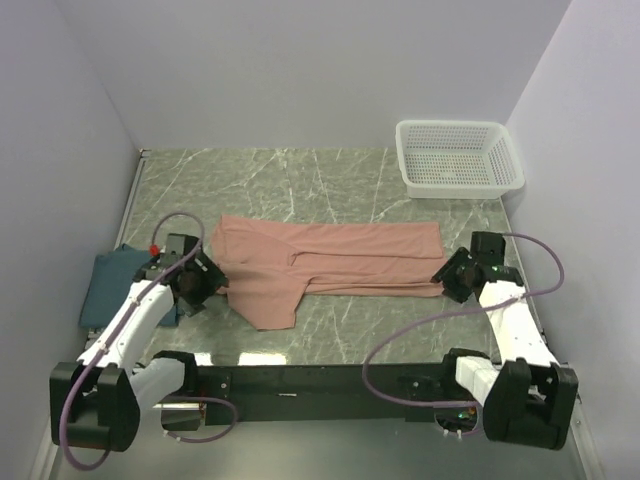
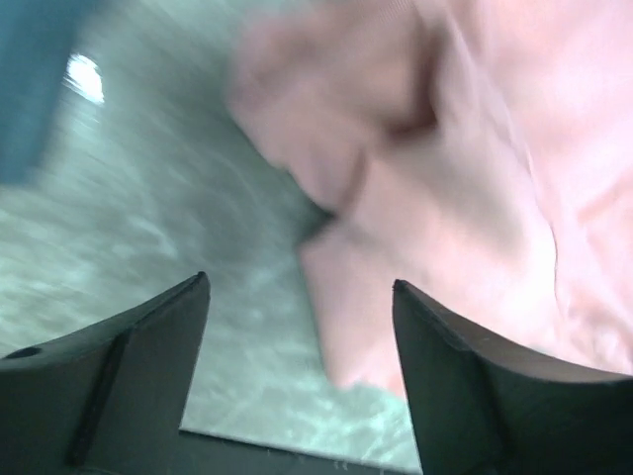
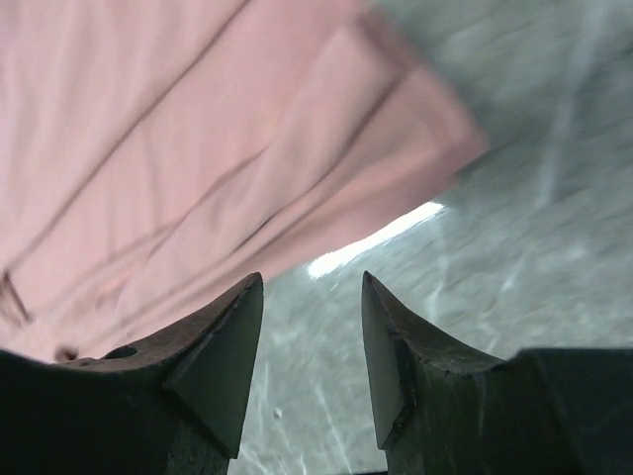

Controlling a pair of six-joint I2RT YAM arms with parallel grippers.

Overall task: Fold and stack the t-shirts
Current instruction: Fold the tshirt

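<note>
A salmon-pink t-shirt [image 1: 330,262] lies folded into a long band across the middle of the marble table, one sleeve [image 1: 268,303] sticking out toward the near edge. A dark teal-blue t-shirt [image 1: 108,285] lies at the far left, partly under the left arm. My left gripper [image 1: 207,285] sits at the pink shirt's left end, open, with only table and the sleeve edge [image 2: 341,327] between its jaws. At the shirt's right end my right gripper [image 1: 452,279] is open too, over bare table [image 3: 316,376], the pink cloth [image 3: 178,168] just beyond its fingertips.
A white plastic mesh basket [image 1: 458,157] stands at the back right corner. Walls close in the table on the left, back and right. The black rail [image 1: 320,380] with both arm bases runs along the near edge.
</note>
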